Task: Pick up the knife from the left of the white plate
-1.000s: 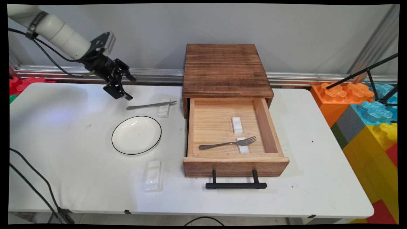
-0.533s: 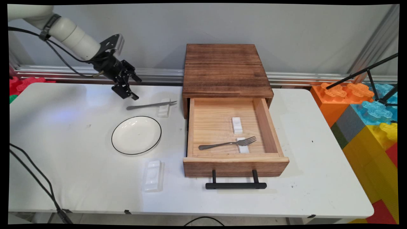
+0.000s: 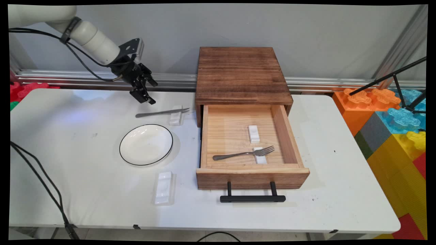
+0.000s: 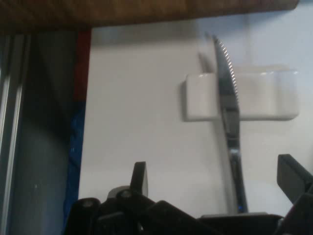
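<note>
White desk (image 3: 85, 197) with rounded corners, plain grey wall (image 3: 306, 34) behind. Aluminium rail (image 3: 340, 83) runs along wall base. Big coloured foam blocks (image 3: 391, 115) at right, red ones (image 3: 20, 90) far left. Black tripod leg (image 3: 395, 76) at right.

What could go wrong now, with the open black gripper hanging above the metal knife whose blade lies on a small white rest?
1. The serrated metal knife lies only by its blade across the small white ceramic rest; a push on its handle might tip or slide it off.
2. The black two-finger gripper is open, but the knife sits towards one finger, so closing may nudge it sideways.
3. The dark wooden drawer box is near the blade tip; a swing could strike it.
</note>
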Robot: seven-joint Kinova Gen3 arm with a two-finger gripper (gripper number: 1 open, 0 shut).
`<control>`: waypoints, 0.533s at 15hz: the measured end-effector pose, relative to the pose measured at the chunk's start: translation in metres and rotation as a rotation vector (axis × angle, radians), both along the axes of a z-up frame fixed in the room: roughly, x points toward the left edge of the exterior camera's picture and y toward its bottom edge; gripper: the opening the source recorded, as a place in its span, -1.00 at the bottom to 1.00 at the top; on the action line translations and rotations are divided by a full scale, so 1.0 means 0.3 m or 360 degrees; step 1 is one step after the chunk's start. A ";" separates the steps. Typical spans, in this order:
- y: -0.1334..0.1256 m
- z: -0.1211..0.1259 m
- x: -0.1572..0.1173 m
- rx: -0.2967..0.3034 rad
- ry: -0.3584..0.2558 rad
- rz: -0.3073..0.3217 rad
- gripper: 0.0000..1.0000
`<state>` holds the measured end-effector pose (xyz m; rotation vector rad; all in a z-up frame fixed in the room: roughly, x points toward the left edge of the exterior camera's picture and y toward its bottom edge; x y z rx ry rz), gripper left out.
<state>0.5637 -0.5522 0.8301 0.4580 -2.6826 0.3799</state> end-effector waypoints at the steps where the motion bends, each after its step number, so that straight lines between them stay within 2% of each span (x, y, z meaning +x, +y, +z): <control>1: -0.009 -0.006 0.000 -0.0001 -0.0008 0.0001 1.00; 8: -0.065 -0.065 0.012 0.0016 -0.0078 0.0014 1.00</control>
